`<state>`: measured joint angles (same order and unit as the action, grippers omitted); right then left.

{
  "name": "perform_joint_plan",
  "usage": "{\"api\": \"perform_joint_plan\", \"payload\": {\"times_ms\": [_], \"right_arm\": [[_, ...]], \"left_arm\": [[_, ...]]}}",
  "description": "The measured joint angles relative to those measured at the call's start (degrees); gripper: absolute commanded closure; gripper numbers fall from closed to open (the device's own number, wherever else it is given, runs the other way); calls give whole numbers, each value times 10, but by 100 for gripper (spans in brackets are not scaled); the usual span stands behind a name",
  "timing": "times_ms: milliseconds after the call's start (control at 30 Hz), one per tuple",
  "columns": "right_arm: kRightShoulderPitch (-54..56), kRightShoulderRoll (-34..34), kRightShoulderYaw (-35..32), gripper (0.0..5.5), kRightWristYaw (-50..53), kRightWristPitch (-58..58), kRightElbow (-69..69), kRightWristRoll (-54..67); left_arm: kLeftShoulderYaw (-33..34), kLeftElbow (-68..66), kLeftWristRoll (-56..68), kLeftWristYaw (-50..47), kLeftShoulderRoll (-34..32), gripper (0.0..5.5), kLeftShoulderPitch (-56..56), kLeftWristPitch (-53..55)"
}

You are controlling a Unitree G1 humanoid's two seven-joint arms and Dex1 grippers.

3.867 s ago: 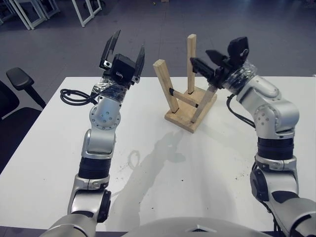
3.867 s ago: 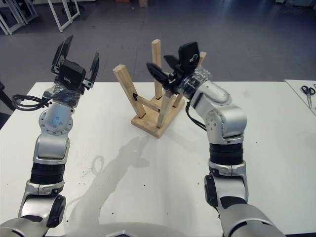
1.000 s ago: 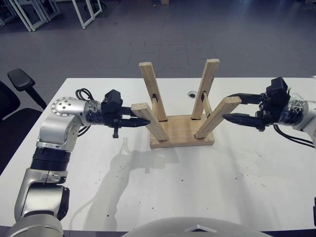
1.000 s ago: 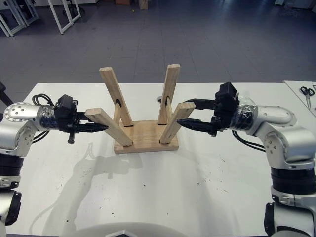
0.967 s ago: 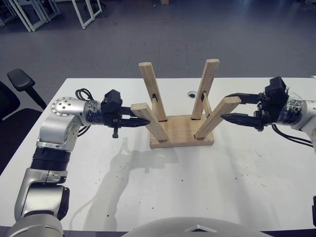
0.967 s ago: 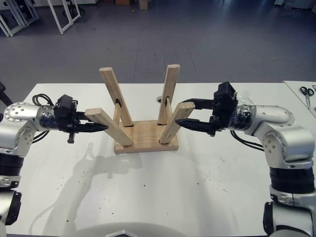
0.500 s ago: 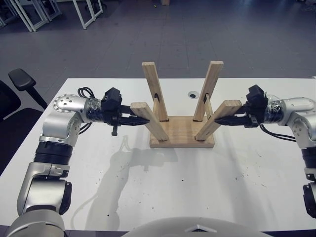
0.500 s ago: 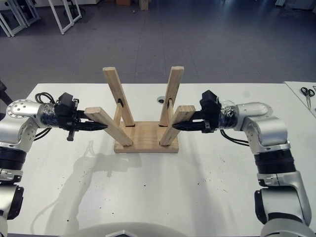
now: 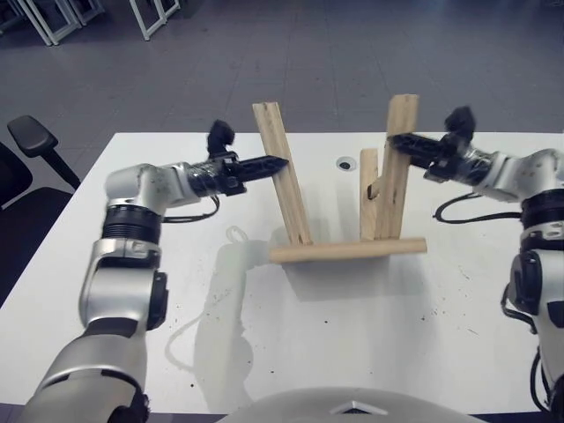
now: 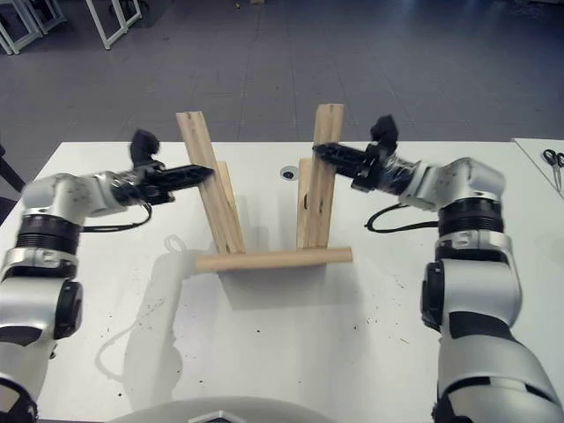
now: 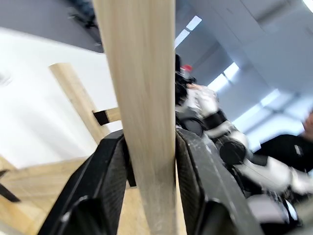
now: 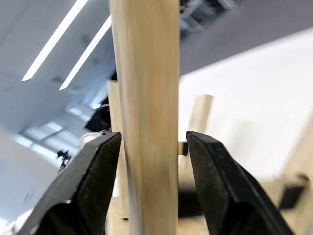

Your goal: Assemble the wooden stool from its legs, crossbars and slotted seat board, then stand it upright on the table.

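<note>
White table (image 9: 352, 352) carries the wooden stool (image 9: 348, 251) near its middle, upside down, with the seat board (image 10: 273, 258) lowest and edge-on to me and the legs tilted well over, away from me; I can't tell whether the board rests on the table or hangs just above it. My left gripper (image 9: 278, 162) comes in level from the left, jaws closed across the left leg (image 9: 286, 181) near its upper end, and the right gripper (image 9: 395, 139) mirrors it on the right leg (image 9: 395, 176). Both grips cross the legs' long axis, so I judge the turn-over must pivot about the line between them.
</note>
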<state>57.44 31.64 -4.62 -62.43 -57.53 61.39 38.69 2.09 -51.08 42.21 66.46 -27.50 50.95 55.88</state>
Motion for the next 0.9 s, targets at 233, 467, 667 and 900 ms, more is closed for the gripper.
{"api": "perform_joint_plan", "payload": {"times_ms": [233,467,667,900], "right_arm": [[4,-10,-66,302,42,28,106,-42],[-15,29,-103,246,-14,-29,56,-47],[-77,32,-70,183,-30,-5,-67,-81],[-213,67,5,183,-1,241,-219,-208]], "left_arm": [[118,-161,-4,-71,17,396,29,-9],[140,-117,-9,-37,-17,330,11,103],[156,-58,-10,-32,-23,291,-27,99],[188,144,-14,-44,-78,291,-181,43]]}}
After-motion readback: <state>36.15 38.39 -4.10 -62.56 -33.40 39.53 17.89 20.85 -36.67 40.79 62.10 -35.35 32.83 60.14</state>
